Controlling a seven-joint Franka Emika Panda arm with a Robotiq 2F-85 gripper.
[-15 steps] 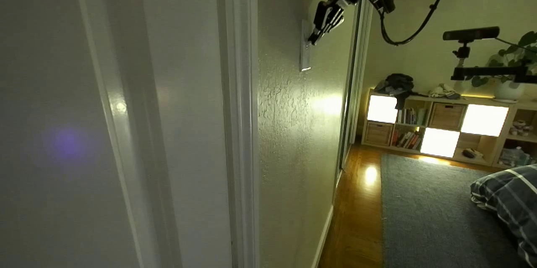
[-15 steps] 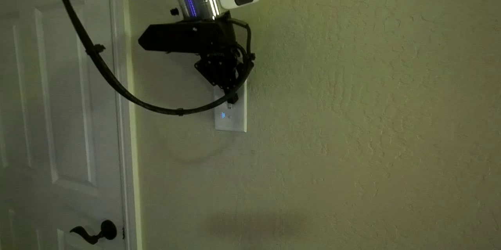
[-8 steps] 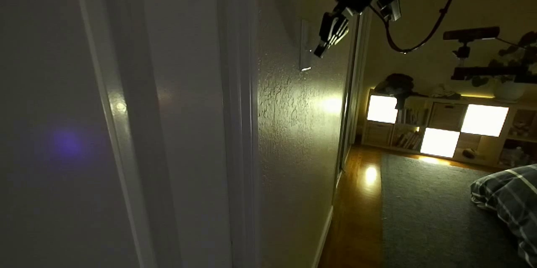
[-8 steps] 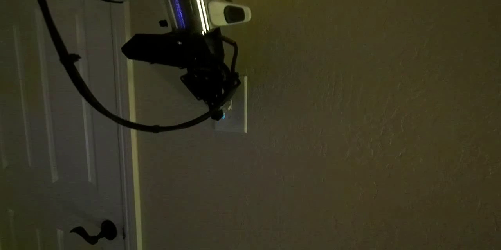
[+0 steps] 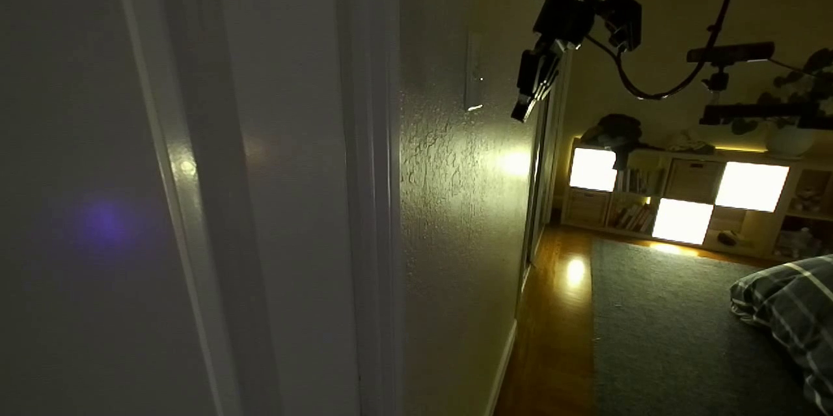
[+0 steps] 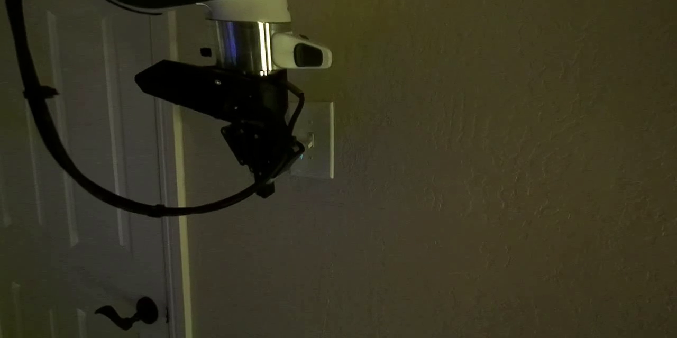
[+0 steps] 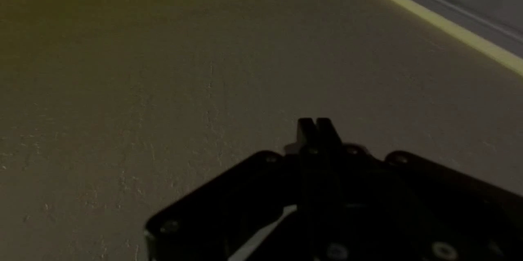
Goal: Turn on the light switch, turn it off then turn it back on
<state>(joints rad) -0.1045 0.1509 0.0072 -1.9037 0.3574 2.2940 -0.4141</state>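
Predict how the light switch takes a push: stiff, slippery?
The light switch probably won't shift bodily: its plate sits against the wall. The toggle looks small and seems to jut out, so a light push would likely flip it. The gripper, shut to a narrow tip, might slip off it.

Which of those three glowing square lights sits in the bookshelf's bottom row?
The middle square light, in an exterior view; the leftmost light and the rightmost light both glow in the top row.
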